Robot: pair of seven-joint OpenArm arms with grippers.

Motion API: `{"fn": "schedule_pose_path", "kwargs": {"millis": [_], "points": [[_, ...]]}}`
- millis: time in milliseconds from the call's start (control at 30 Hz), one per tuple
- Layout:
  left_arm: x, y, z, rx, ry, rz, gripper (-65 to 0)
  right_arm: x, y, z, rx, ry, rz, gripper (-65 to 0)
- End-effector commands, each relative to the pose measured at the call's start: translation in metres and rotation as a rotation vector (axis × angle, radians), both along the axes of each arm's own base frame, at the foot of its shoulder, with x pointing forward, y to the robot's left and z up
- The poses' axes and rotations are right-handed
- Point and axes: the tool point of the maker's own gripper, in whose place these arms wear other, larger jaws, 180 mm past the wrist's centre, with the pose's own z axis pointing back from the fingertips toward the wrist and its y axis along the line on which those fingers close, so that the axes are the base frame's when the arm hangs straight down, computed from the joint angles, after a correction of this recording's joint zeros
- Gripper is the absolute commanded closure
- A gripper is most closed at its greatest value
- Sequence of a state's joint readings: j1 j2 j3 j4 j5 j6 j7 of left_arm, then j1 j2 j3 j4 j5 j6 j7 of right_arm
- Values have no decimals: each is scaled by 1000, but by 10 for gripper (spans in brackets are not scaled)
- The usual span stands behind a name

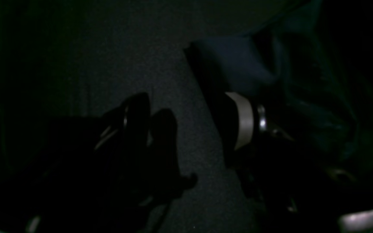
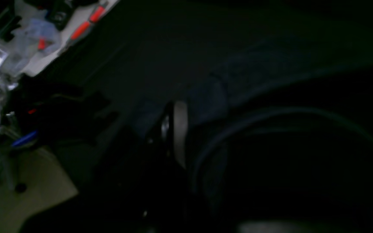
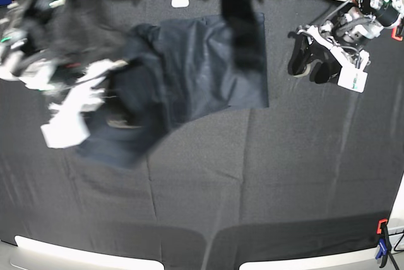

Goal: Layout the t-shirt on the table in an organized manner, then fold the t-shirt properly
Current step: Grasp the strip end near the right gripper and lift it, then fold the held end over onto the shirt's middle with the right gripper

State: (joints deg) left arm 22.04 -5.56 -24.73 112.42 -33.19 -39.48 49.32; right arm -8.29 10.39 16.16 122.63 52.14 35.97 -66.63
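The big black table [image 3: 265,175] fills the view. The dark grey t-shirt [image 3: 208,68] lies on its far side, partly flat and partly bunched up at one end. The right claw [image 3: 95,103] is a blur at that bunched end, squeezed tight on the cloth. The left claw [image 3: 312,62] hangs beside the shirt, half open and holding nothing.

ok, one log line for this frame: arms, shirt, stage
stage: layout | right gripper: shut on t-shirt, motion-blurred | left gripper: open, empty, beside shirt | shirt: part spread on table, one side bunched
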Motion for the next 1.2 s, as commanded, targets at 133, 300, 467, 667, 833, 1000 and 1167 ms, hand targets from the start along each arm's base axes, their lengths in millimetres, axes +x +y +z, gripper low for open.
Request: {"fn": "schedule_pose_path", "kwargs": {"millis": [133, 300, 467, 667, 833, 1000, 1167], "points": [[4, -2, 11, -18, -47, -7, -322, -4, 71, -3, 57, 1, 100, 0], [3, -1, 10, -14, -40, -8, -322, -7, 115, -32, -10, 90, 98, 0], [3, 16, 11, 5, -43, 38, -322, -11, 146, -69, -53, 192, 98, 0], [-2, 67, 23, 31, -74, 168, -322, -25, 193, -78, 30, 257, 174, -160], [-13, 106, 35, 85, -84, 218, -322, -52, 227, -54, 146, 241, 342, -241], [-17, 125, 46, 99, -105, 243, -322, -80, 252, -23, 256, 225, 541, -240], [-15, 122, 52, 63, -129, 240, -322, -77, 250, 0, 250, 170, 602, -240]]}}
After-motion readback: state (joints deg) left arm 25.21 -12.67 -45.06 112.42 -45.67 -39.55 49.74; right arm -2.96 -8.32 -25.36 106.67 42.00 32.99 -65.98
